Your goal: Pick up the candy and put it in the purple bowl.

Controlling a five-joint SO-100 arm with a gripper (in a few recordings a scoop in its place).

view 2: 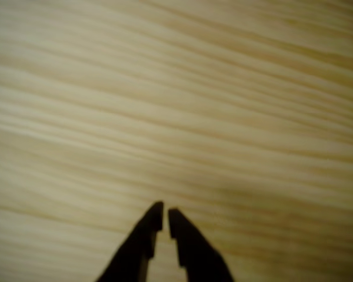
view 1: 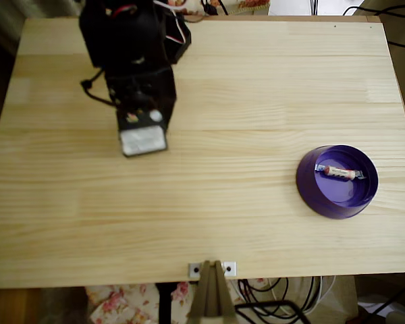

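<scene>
The candy (view 1: 340, 173), a small white wrapped sweet with a red-orange middle, lies inside the purple bowl (view 1: 312, 191) at the right of the table in the overhead view. The black arm (view 1: 136, 67) stands folded at the table's upper left, far from the bowl. In the wrist view my gripper (view 2: 165, 215) hangs over bare wood. Its two dark fingertips (view 2: 152, 222) stand almost together, with only a thin slit and nothing between them.
The light wooden table (view 1: 223, 101) runs wide between the arm and the bowl. Cables and a small bracket (view 1: 212, 269) sit at the front edge, and more cables lie past the back and right edges.
</scene>
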